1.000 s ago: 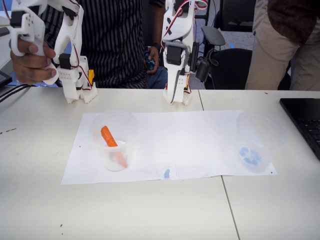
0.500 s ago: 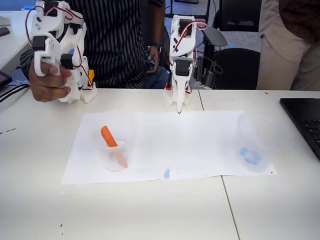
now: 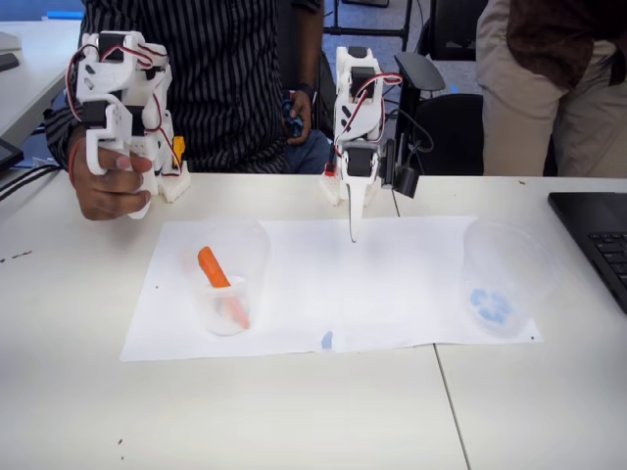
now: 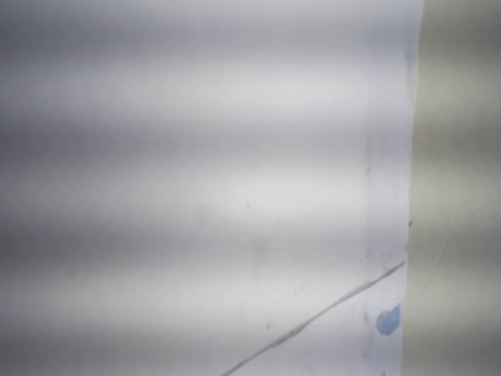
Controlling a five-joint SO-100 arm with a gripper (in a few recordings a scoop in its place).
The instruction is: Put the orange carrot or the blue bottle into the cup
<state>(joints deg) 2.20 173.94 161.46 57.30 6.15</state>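
A: Found the orange carrot [image 3: 217, 281] standing tilted inside the cup [image 3: 223, 277], blunt end up near the rim, pointed end down by the base.
B: And the cup?
A: Sat upright on the left part of the white paper sheet [image 3: 333, 284] in the fixed view, on the table [image 3: 294, 411].
B: The hand?
A: Hung well apart from the cup, at the rear middle of the sheet, pointing straight down with the tip just above the paper. Looked pressed together into one narrow point: hand [image 3: 353, 233].
B: Anything else on the sheet?
A: Spotted a wider clear cup [image 3: 502, 276] with a blue mark at its base on the right end, and a small blue mark [image 3: 326, 340] at the front edge.
B: The wrist view?
A: Looked down on blurred white paper, with a strip of table along the right and a blue spot [image 4: 388, 319] near the lower edge.
B: Off the sheet?
A: Noted a dark laptop [image 3: 598, 240] at the right edge of the table.
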